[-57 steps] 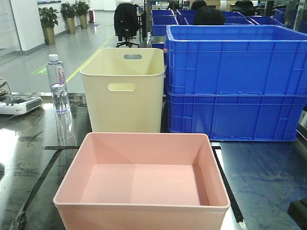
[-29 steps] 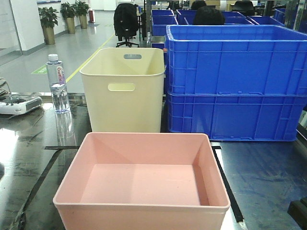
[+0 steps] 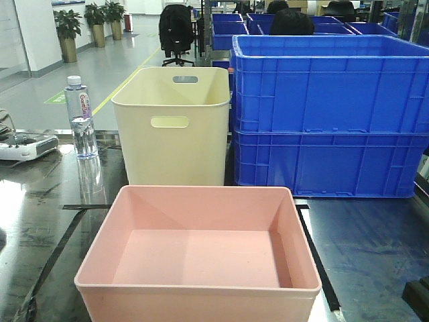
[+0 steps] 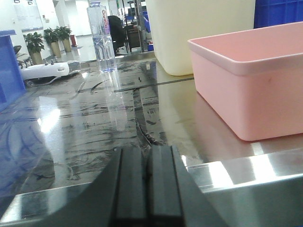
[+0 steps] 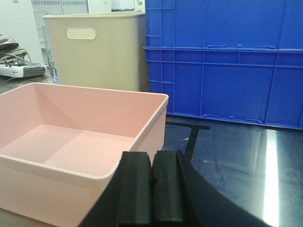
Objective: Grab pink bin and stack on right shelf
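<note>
At the left of the front view, a water bottle (image 3: 80, 117) and a white controller (image 3: 25, 145) are seen on the glossy dark surface (image 3: 40, 221), well apart from the work. In the left wrist view, the left gripper (image 4: 147, 187) sits low in the frame with its two black pads pressed together, holding nothing; the pink bin (image 4: 246, 80) lies at the right of that frame, untouched. In the front view the pink bin (image 3: 201, 251) fills the lower centre, open side up and empty, with the cream bin (image 3: 173, 127) just behind it and the blue crates (image 3: 328, 114) to the upper right. The right gripper (image 5: 151, 189) is likewise closed and empty, close to the bin's near right corner.

The grasp is judged not yet begun. Both grippers should be opened before the rim is approached, and the two side rims taken evenly so the bin is lifted level. The dark surface at the far right (image 3: 375, 248) is judged the destination.
</note>
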Controlling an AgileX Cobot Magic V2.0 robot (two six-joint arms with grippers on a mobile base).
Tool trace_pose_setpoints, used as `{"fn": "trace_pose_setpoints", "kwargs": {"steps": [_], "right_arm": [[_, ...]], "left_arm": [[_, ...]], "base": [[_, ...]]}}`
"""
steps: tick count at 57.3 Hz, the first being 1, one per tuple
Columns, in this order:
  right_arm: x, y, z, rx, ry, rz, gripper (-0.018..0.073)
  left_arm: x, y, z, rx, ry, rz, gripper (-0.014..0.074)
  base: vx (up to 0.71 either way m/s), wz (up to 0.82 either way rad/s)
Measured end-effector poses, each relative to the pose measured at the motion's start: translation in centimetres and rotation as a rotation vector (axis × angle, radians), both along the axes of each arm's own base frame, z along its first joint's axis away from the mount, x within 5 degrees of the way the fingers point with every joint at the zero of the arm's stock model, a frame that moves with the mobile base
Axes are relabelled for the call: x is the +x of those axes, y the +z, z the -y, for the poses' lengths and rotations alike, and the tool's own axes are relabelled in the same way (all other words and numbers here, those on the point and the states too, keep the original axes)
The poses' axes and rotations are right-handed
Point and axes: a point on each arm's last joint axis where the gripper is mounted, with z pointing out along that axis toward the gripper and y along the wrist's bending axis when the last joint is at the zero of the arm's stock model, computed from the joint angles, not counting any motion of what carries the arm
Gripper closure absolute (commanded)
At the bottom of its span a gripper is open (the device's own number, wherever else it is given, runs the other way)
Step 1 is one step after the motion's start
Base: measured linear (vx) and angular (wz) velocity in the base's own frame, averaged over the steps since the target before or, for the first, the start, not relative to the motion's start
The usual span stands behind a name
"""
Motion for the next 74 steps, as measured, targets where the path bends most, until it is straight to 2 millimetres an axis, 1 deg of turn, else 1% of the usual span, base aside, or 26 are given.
{"fn": "trace_pose_setpoints", "kwargs": {"steps": [8, 14, 23, 25, 30, 35, 38, 53, 74], "right_arm": [[-0.1, -0.3, 0.0, -0.011, 0.001, -0.003, 0.0568], [-1.1, -1.4, 0.6, -0.084, -0.014, 0.025, 0.0568], [-3.9, -4.8, 2.7, -0.010, -0.177, 0.001, 0.0568], [-4.6, -5.9, 3.1, 0.001, -0.214, -0.021, 0.0568], [-6.0, -7.6, 3.6, 0.017, -0.286, -0.027, 0.0568], [-6.5, -9.0, 3.8, 0.021, -0.308, -0.037, 0.0568], [-6.6, -9.5, 3.8, 0.020, -0.307, -0.047, 0.0568], [-6.5, -9.3, 3.7, 0.028, -0.298, -0.005, 0.0568], [-6.5, -9.2, 3.7, 0.030, -0.297, 0.001, 0.0568]], "left_arm": [[0.0, 0.0, 0.0, 0.000, 0.000, 0.000, 0.0604], [0.0, 0.0, 0.0, 0.000, 0.000, 0.000, 0.0604], [0.0, 0.0, 0.0, 0.000, 0.000, -0.001, 0.0604], [0.0, 0.0, 0.0, 0.000, 0.000, -0.001, 0.0604], [0.0, 0.0, 0.0, 0.000, 0.000, -0.001, 0.0604], [0.0, 0.0, 0.0, 0.000, 0.000, -0.003, 0.0604], [0.0, 0.0, 0.0, 0.000, 0.000, -0.003, 0.0604], [0.0, -0.1, 0.0, 0.001, 0.000, -0.006, 0.0604], [0.0, -0.1, 0.0, 0.001, 0.000, -0.006, 0.0604]], "base": [[0.00, 0.00], [0.00, 0.00], [0.00, 0.00], [0.00, 0.00], [0.00, 0.00], [0.00, 0.00], [0.00, 0.00], [0.00, 0.00], [0.00, 0.00]]}}
